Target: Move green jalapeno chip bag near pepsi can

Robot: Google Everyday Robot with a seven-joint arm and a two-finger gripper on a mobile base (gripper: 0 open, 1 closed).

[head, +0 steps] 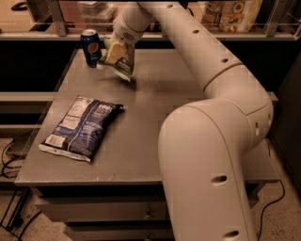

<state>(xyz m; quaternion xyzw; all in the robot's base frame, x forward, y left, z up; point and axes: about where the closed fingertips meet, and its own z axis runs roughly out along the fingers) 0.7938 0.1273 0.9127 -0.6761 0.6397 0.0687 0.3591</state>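
Observation:
The green jalapeno chip bag [123, 63] hangs tilted in my gripper [114, 52] at the far left of the table, its lower edge just above the tabletop. The gripper is opening at the bag's upper part. The pepsi can [91, 47], dark blue with a round logo and silver top, stands upright just left of the bag, almost touching it. My arm reaches across from the right foreground.
A dark blue chip bag [81, 127] lies flat on the grey table [155, 108] at the front left. A railing and shelf with packages [230, 12] run behind the table. My arm's large base [207, 169] fills the right foreground. Cables lie on the floor at left.

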